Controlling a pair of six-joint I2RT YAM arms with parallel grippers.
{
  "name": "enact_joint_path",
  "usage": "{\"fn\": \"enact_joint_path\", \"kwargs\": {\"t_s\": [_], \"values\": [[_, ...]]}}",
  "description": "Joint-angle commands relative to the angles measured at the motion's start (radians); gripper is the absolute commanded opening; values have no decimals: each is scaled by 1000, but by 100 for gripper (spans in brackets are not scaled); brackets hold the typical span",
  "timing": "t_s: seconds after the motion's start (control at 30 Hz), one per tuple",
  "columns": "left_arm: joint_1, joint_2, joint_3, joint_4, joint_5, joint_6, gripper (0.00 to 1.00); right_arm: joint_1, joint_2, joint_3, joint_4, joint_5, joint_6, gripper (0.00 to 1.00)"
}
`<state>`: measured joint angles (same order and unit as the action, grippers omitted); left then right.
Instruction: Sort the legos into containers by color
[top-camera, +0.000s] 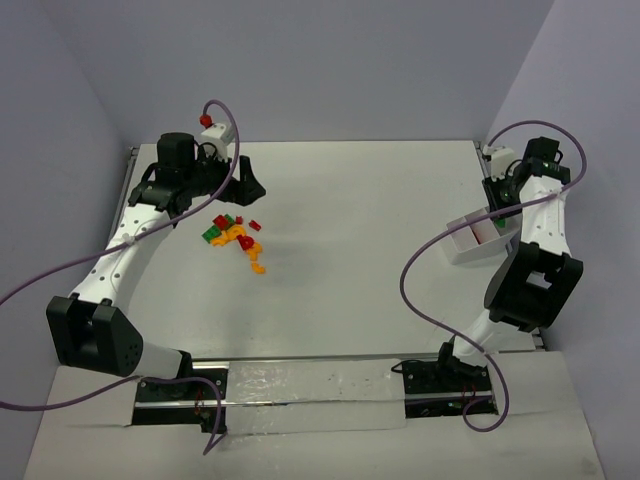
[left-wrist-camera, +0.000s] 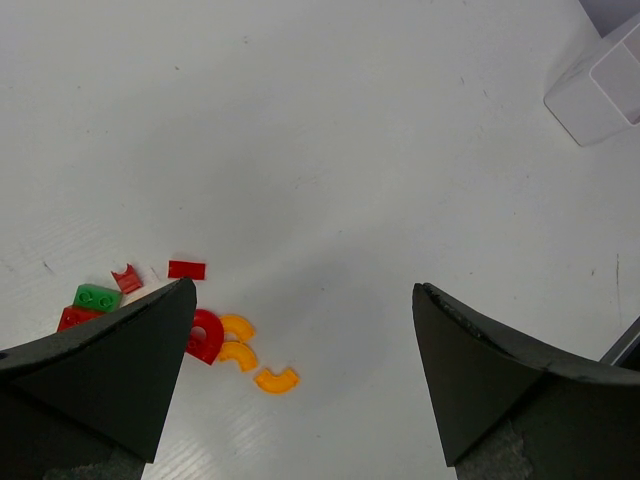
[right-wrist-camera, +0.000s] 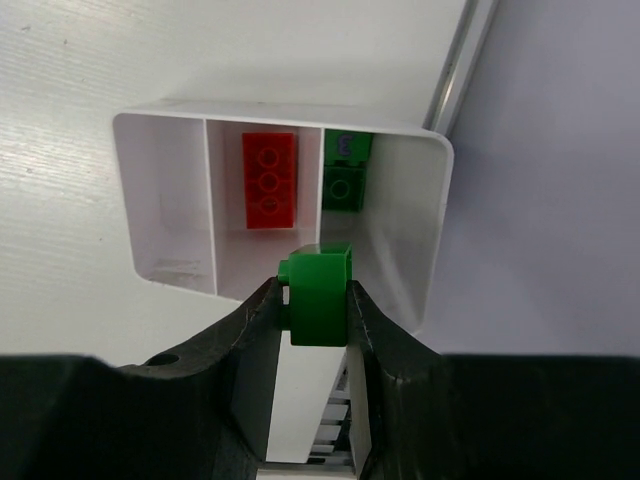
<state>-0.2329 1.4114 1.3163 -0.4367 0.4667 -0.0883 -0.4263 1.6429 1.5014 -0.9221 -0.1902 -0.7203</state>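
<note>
The right jaws are pinching a small green plastic brick by two opposite faces, and it hangs above the near wall of the white translucent three-compartment plastic bin. The brick seems to sit almost in line with the thin divider, though the steep wrist view makes this hard to judge. On one side of the divider is the middle compartment, holding a red three-stud brick. On the other is the end compartment on the right of the wrist view, where another green brick already lies. The step in hand looks like the drop into that green compartment. To do it well, the brick should first move forward and toward the end wall until all of it clears the divider, since a release from here could glance off into the red section. It should then go down just inside the rim before the jaws part, and they should part only a little. The bin is thin-walled and stands near the right edge of the white tabletop, so a knock could shove or tip it. Farther off, the left jaws are spread wide and hold nothing. They hover beside the loose pile of red, green and orange-yellow bricks, where the outlying flat red piece looks like the easiest next pick.
</note>
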Motion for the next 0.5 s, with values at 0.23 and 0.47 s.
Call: {"fn": "enact_joint_path", "kwargs": {"t_s": [0.23,0.47], "values": [[0,18,17,-6,3,30,99,-22,51,68,75,49,-22,24],[1,18,18,-15,-34,38,99,-25,62,82,84,54,-14,55]]}}
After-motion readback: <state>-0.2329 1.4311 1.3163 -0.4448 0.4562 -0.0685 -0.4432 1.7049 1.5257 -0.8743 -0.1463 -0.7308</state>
